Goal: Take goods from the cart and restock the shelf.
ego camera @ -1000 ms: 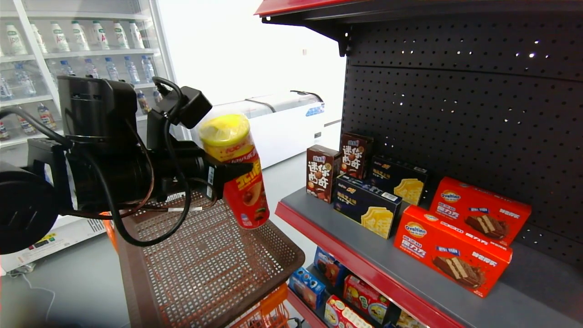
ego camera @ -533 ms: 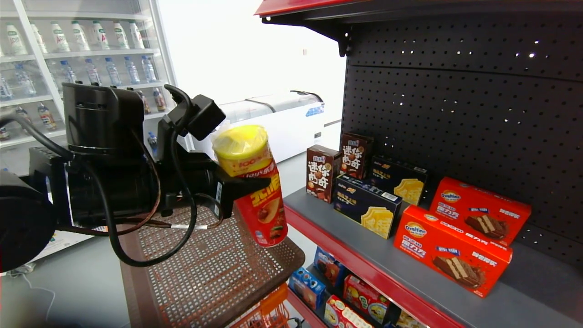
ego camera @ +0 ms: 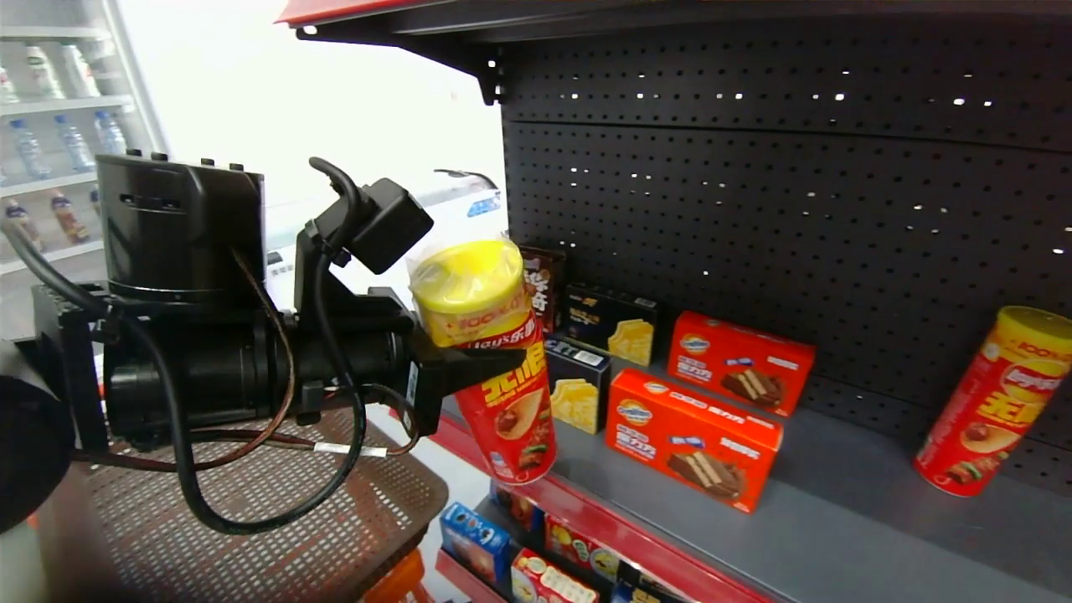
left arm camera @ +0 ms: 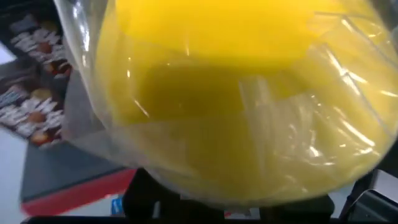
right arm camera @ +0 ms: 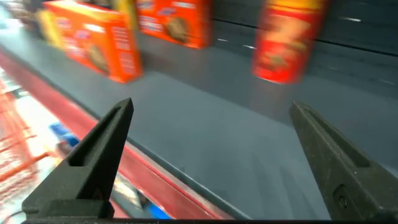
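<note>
Left gripper (ego camera: 481, 364) has its jaws clamped round the middle of the chip can (ego camera: 507, 419), which hangs tilted just off the red front lip of the shelf (ego camera: 837, 519). Its base looks about level with that lip, so I'd lift a touch and straighten it before going in. Then aim past the orange boxes (ego camera: 695, 435) for the bare patch near the other can (ego camera: 992, 402); the right gripper (right arm camera: 211, 155) hovers there, jaws wide apart, so mind it.
</note>
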You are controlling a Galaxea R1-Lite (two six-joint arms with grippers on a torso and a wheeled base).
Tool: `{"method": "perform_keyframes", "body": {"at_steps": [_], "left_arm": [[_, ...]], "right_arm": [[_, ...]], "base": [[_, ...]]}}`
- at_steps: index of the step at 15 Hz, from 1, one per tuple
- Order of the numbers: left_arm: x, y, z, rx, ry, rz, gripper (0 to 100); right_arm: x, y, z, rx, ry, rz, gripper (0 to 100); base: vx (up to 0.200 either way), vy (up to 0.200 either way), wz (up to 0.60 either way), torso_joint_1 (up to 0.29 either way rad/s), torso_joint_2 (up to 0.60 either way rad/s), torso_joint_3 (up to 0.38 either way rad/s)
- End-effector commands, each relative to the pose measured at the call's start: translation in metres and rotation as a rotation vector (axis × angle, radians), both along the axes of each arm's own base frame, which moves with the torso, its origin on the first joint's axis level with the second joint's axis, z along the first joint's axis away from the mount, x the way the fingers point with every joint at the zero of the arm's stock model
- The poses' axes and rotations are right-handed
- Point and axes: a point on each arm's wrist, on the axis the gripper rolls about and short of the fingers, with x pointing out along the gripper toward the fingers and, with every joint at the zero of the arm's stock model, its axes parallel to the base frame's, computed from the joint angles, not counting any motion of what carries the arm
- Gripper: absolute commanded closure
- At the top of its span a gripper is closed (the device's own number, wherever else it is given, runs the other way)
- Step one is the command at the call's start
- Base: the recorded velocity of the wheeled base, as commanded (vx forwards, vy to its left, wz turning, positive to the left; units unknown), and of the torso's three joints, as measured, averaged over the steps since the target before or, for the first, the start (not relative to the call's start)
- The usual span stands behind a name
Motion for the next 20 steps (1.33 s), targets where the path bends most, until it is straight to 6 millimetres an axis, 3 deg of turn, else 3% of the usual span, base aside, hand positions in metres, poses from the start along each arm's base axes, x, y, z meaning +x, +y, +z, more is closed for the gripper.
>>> {"method": "perform_keyframes", "body": {"at_steps": [1,4,11,20], "left_arm": [[-0.015,-0.001,0.012,-0.024,-0.032,-0.031,100],[-0.032,0.002,0.019,-0.018,-0.013,-0.062,100],[-0.032,0.002,0.019,-0.019,-0.014,-0.063,100],[-0.031,0.004,0.019,-0.021,-0.018,-0.054,100]], "right_arm": [[0.000,0.000,0.000,0.000,0.000,0.002,0],[0.000,0.000,0.000,0.000,0.000,0.002,0],[0.000,0.000,0.000,0.000,0.000,0.002,0],[0.000,0.000,0.000,-0.002,0.000,0.002,0]], "base": [[0.000,0.000,-0.60,-0.002,0.00,0.002],[0.000,0.000,-0.60,-0.001,0.00,0.001],[0.000,0.000,-0.60,0.004,0.00,0.003],[0.000,0.000,0.00,0.000,0.00,0.000]]}}
